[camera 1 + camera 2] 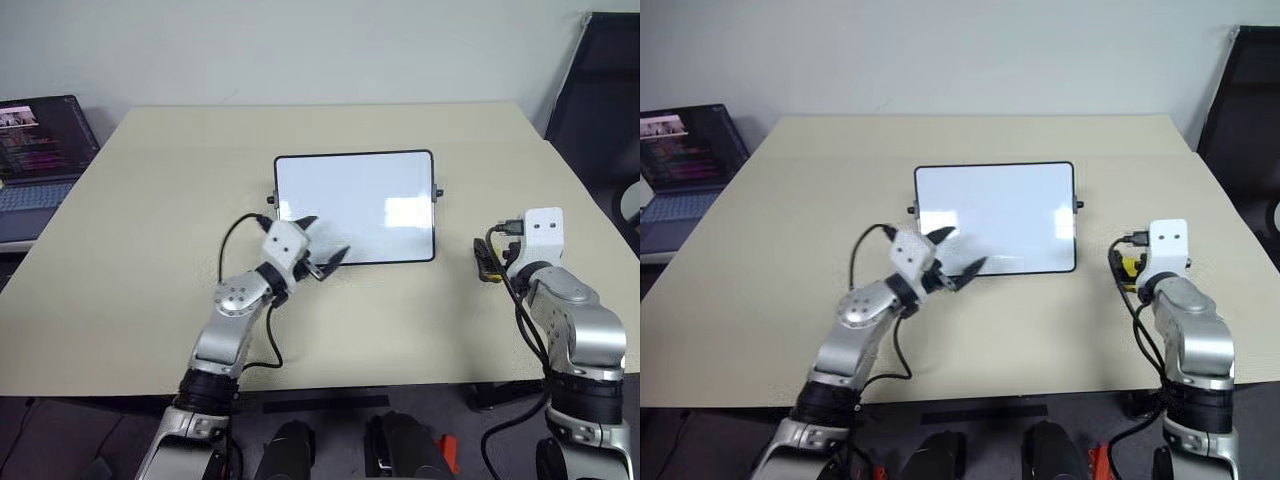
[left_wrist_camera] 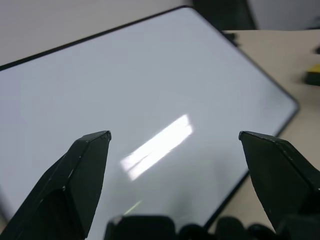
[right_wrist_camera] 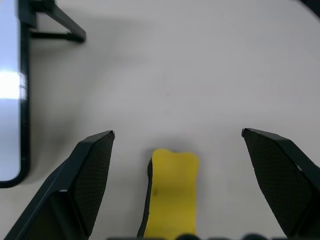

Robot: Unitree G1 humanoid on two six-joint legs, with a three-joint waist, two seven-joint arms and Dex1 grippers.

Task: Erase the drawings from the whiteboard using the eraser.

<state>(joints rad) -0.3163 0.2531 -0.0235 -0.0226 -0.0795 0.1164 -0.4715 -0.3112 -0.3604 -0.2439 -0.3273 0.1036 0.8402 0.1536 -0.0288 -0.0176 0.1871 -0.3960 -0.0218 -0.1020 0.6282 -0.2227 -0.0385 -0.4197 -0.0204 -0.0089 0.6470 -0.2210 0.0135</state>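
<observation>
Eraser [image 3: 170, 192] lay on the table [image 1: 150, 250] right of the whiteboard [image 1: 355, 205], long axis running away from the robot, untouched between the right gripper's [image 3: 177, 137] spread fingers. The left gripper [image 1: 322, 252] hovered agape over the board's near-left corner.

The whiteboard [image 1: 355, 205] had a smooth, glossy white face that threw back pale patches of glare, and a thin black frame that looked like plastic. The table [image 1: 150, 250] under it was a matt, even beige surface with no visible grain. The eraser [image 3: 172, 192] looked like a soft yellow block, matt on top, with a darker layer along its edge. The fingers [image 3: 85, 185] of the right gripper [image 3: 177, 182] were black with a fine cross-hatched texture on their inner faces, while the left gripper [image 2: 175, 187] had smoother, slightly shiny black fingers [image 2: 75, 185]. The laptop [image 1: 40, 150] screen looked dark and the keys grey-blue.
</observation>
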